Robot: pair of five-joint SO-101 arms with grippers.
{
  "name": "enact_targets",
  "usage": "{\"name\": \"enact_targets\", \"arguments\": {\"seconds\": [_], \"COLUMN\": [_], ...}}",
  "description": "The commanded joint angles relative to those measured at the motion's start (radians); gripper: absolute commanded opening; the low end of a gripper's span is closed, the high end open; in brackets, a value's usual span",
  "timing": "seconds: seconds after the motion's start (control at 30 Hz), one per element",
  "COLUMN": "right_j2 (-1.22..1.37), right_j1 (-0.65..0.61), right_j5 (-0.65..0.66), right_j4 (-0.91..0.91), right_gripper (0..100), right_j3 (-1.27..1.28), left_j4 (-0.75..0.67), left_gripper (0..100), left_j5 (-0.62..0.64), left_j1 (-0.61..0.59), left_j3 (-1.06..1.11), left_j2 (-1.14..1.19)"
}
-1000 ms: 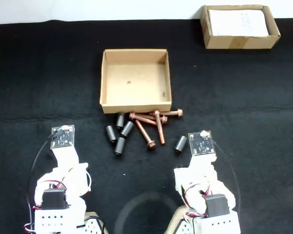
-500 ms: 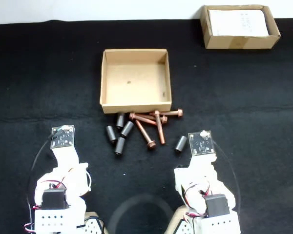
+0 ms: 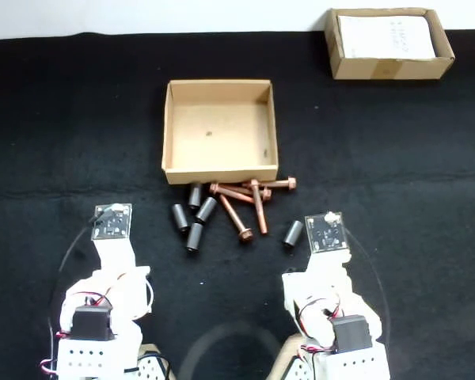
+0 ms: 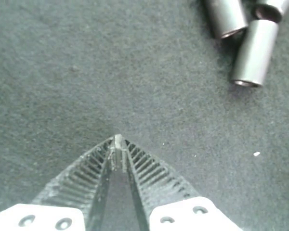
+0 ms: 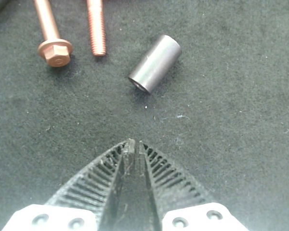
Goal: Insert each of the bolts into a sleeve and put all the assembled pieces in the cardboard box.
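Several copper bolts (image 3: 249, 198) lie crossed just in front of the open cardboard box (image 3: 220, 171). Several dark sleeves (image 3: 191, 215) lie to their left, and one sleeve (image 3: 293, 233) lies alone to the right. My left gripper (image 4: 118, 145) is shut and empty over bare cloth, with sleeves (image 4: 253, 53) a little ahead of it. My right gripper (image 5: 133, 146) is also shut and empty; the lone sleeve (image 5: 155, 63) lies just ahead of its tips, beside a bolt head (image 5: 54, 51) and a threaded bolt end (image 5: 96, 29).
A second cardboard box (image 3: 388, 43) holding white paper stands at the back right. Black cloth (image 3: 412, 158) covers the table, with free room on both sides of the parts. The left arm (image 3: 111, 223) and right arm (image 3: 325, 233) stand near the front edge.
The left arm has shifted slightly right. The right arm and all parts have stayed put.
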Motion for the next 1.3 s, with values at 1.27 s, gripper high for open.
{"name": "enact_targets", "arguments": {"seconds": [1.27], "right_j2": [1.159], "right_j1": [0.197], "right_j5": [0.091], "right_j4": [0.529], "right_gripper": [17.0], "right_j3": [-1.543], "left_j4": [0.451], "left_gripper": [17], "left_j5": [0.186], "left_j1": [0.061], "left_j3": [-1.274], "left_j2": [1.023]}}
